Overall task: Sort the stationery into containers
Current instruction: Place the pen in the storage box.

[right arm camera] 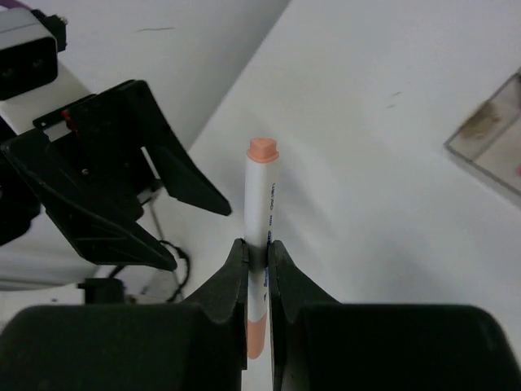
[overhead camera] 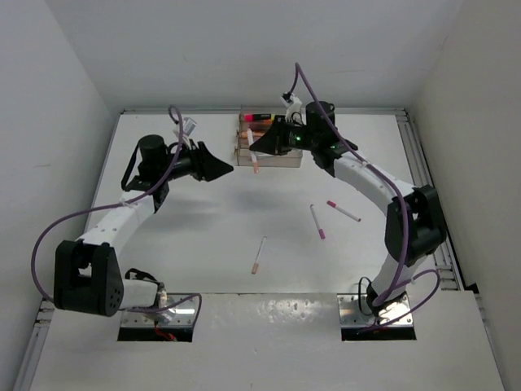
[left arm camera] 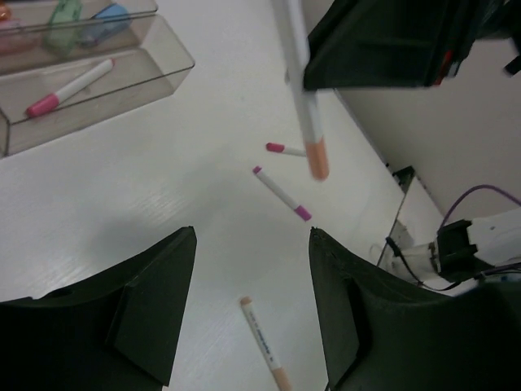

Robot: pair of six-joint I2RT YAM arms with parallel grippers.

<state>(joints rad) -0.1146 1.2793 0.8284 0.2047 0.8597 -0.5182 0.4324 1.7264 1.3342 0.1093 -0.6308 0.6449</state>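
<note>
My right gripper (right arm camera: pixel 258 248) is shut on a thin white pen (right arm camera: pixel 261 199) with peach ends, gripped near its middle. In the top view that pen (overhead camera: pixel 255 160) hangs at the front edge of the containers (overhead camera: pixel 281 156), a stepped block of clear trays, with the right gripper (overhead camera: pixel 259 147) beside it. My left gripper (overhead camera: pixel 224 169) stands open and empty left of the containers, above the table. Between its fingers the left wrist view shows a peach-tipped pen (left arm camera: pixel 262 342) lying far below. Two pink-tipped pens (overhead camera: pixel 317 221) (overhead camera: pixel 343 211) lie at the centre right.
The nearest tray (left arm camera: pixel 155 77) holds a pink-tipped pen (left arm camera: pixel 69 85); the tray behind holds green (left arm camera: pixel 63 16) and blue (left arm camera: pixel 110 16) pieces. Highlighters with bright caps (overhead camera: pixel 256 119) sit in the back trays. A third loose pen (overhead camera: pixel 259 255) lies mid-table.
</note>
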